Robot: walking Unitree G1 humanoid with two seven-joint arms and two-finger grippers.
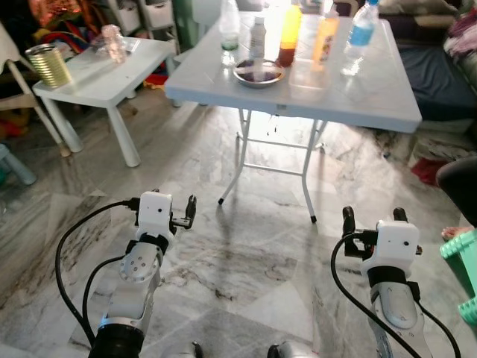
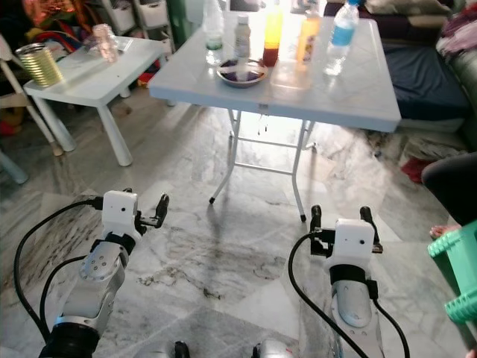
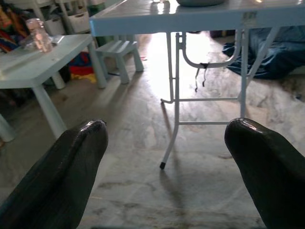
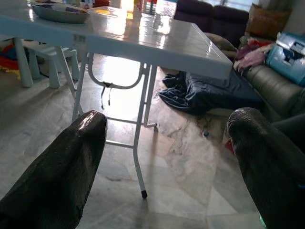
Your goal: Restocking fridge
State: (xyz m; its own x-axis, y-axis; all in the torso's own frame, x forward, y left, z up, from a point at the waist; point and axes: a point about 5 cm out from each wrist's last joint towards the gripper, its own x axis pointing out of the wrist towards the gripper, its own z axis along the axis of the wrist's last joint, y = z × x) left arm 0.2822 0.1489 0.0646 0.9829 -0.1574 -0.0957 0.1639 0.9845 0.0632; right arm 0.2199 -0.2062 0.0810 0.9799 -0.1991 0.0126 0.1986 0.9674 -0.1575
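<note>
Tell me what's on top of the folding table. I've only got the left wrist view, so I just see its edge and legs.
Observer: A row of five bottles stands across the folding table, behind a metal bowl.
Operator: Anything on the small white table besides the glass jar?
Observer: Yes, a gold tin can stands at the left end of the small white table.
Operator: And where's the right hand?
Observer: The right hand is held at about table height over the marble floor, fingers open, short of the folding table.
</note>
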